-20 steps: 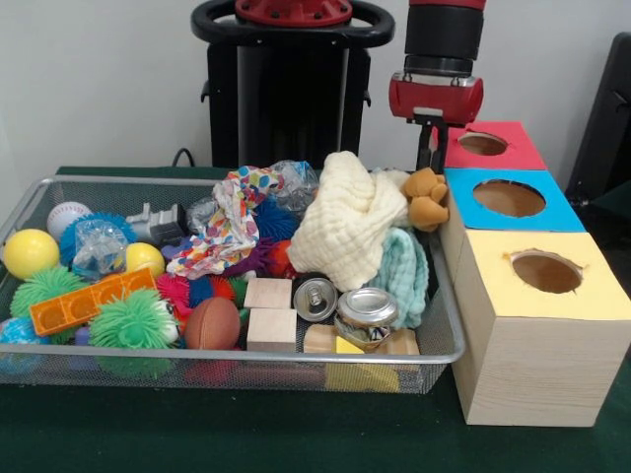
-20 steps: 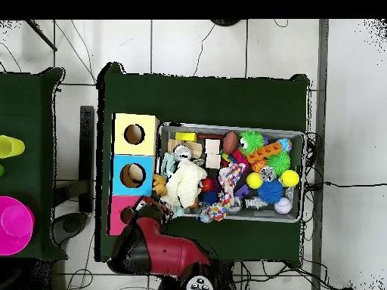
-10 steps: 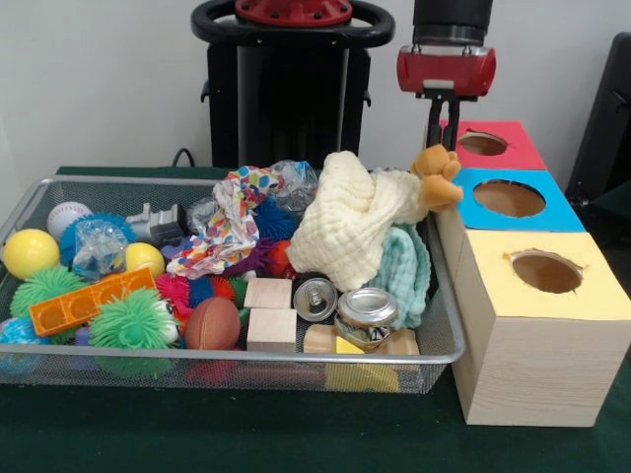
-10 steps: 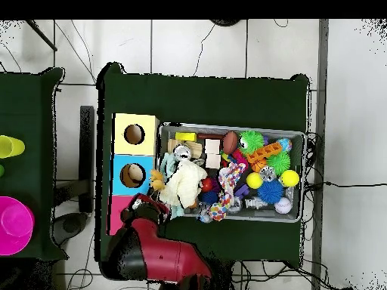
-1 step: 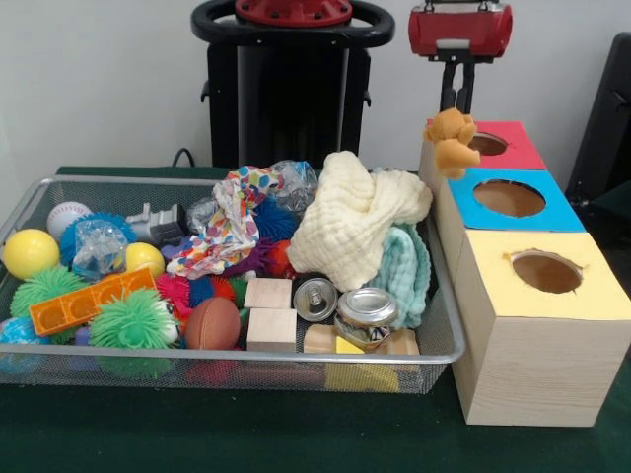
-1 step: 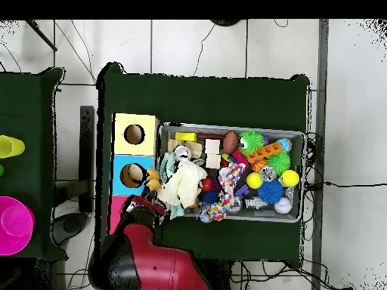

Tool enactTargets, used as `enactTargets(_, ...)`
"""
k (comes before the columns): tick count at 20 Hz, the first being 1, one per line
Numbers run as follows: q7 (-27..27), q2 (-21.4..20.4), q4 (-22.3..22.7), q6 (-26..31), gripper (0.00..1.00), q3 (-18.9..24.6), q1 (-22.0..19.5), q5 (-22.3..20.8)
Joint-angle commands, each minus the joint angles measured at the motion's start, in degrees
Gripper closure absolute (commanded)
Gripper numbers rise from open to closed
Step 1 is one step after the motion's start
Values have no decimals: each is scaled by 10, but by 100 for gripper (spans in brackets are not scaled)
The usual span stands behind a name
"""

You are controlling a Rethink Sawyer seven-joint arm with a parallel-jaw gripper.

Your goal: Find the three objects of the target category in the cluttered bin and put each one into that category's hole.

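Wire-mesh bin [image 5: 449,340] clutter lies below the red-and-black gripper [image 5: 455,110], which pinches a tan plush toy [image 5: 450,140] beside the blue-topped box's hole [image 5: 482,144]; dangling loosely, it could snag the rim.

small tan plush toy [image 5: 451,141] hangs aloft, apparently pinched by the pincer [image 5: 458,106].
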Motion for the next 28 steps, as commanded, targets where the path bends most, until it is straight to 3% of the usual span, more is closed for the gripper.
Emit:
enactTargets(1,109,-6,45,41,100,-12,23,28)
enactTargets(13,133,4,95,28,100,-38,91,65)
enactTargets(28,160,1,148,19,100,10,105,92)
